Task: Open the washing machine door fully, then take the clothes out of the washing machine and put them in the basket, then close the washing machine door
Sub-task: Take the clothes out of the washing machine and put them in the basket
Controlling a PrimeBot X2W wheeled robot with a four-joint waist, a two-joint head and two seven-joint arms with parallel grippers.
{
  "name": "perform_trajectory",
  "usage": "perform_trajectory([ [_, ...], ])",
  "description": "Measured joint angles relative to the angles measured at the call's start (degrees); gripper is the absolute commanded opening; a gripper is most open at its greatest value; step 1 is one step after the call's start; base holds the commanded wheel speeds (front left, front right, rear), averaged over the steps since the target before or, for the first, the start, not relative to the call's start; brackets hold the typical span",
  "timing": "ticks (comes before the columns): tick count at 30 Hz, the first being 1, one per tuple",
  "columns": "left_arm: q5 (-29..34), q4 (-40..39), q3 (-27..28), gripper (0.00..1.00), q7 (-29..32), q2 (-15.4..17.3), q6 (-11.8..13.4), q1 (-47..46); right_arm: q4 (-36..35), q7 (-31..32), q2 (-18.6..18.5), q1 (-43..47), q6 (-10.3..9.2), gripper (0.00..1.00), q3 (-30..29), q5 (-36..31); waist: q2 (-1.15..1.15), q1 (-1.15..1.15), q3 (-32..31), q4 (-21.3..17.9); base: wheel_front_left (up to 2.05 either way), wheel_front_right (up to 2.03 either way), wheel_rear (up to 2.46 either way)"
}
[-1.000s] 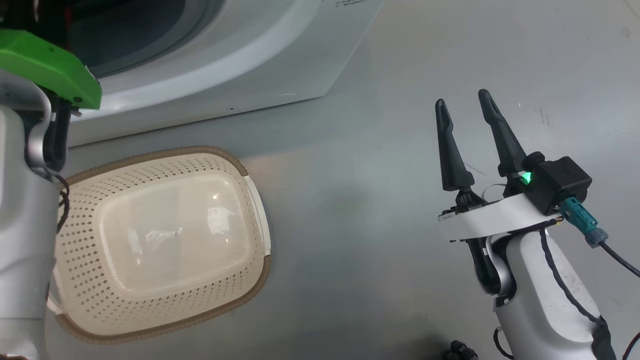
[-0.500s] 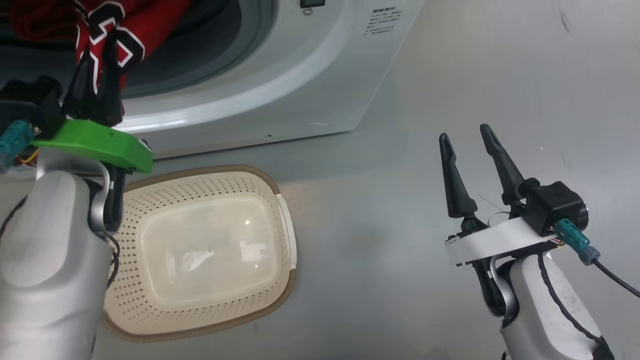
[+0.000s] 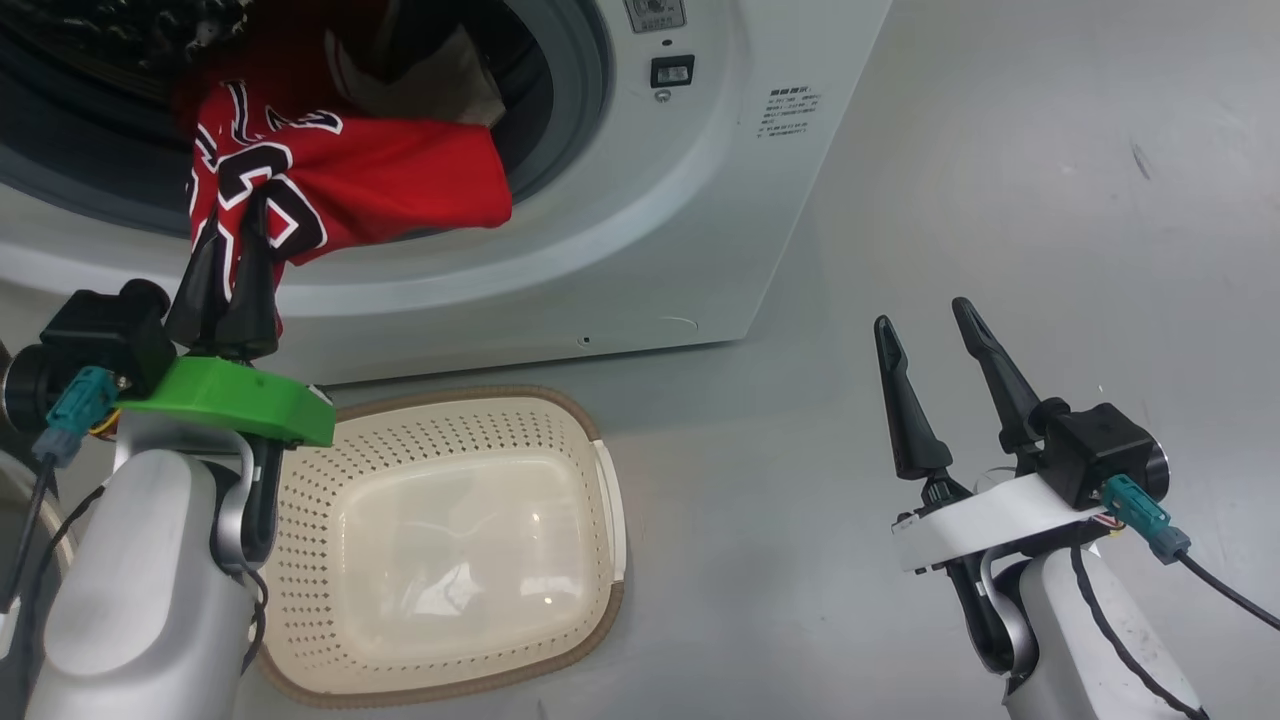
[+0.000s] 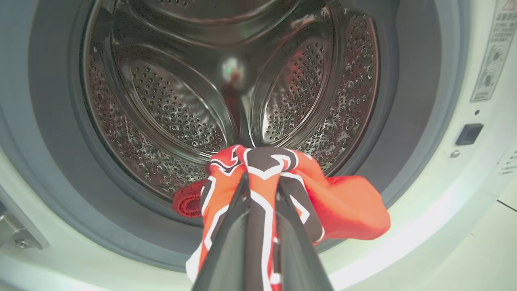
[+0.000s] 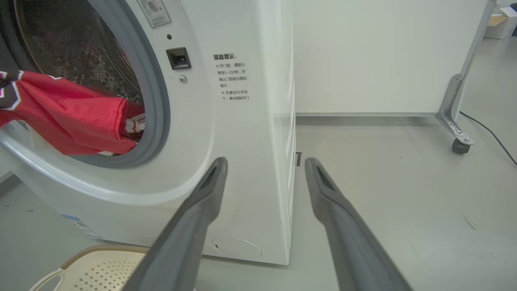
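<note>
The white washing machine (image 3: 700, 200) stands with its drum opening uncovered; the washing machine door is swung open, its edge showing at the far left. A red jersey (image 3: 400, 185) with black white-outlined lettering, one of the clothes, hangs over the grey gasket out of the steel drum (image 4: 173, 109). My left gripper (image 3: 235, 215) is shut on the jersey's lower fold, just in front of the opening; from the left wrist its fingers pinch the cloth (image 4: 347, 210). The cream basket (image 3: 470, 398) sits on the floor below the opening, nothing in it. My right gripper (image 3: 922, 313) hangs open over bare floor, right of the machine.
Grey floor (image 3: 1000, 150) stretches right of the machine. In the right wrist view a white partition on a castered metal leg (image 5: 454, 129) stands behind, with a black cable (image 5: 490, 131) on the floor and a cardboard box (image 5: 501, 24) far back.
The head camera has tilted up, bringing the drum opening into view. My left gripper has drawn back from the opening toward the basket with the jersey in it. The right gripper stays open.
</note>
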Motion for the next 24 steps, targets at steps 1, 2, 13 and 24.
perform_trajectory([
  [1, 0.15, -0.66, 0.15, 0.00, 0.00, -0.08, 0.29, 0.48, -0.08, 0.00, -0.01, 0.27, 0.21, 1.00, 0.05, 0.08, 0.00, 0.00, -0.54, 0.12, 0.00, 0.00, 0.00],
  [2, 0.38, -1.42, 0.35, 0.00, 0.00, -0.12, 0.49, 0.93, -0.18, 0.00, -0.01, 0.46, 0.21, 1.00, 0.21, 0.08, 0.00, 0.00, -1.07, 0.23, 0.00, 0.00, 0.00],
  [13, 2.10, -10.76, 1.81, 0.00, -0.18, -0.33, 1.68, 5.13, -0.79, 0.00, 0.00, 3.26, 0.24, 1.00, 1.03, 0.51, 0.00, 0.00, -6.00, 1.01, 0.00, 0.00, 0.00],
  [24, 2.00, -15.51, 1.70, 0.00, -0.18, -1.92, 2.23, 11.91, -1.37, 0.00, 0.02, 5.13, 0.18, 1.00, 0.99, 0.92, 0.00, 0.00, -7.33, 1.98, 0.00, 0.00, 0.00],
])
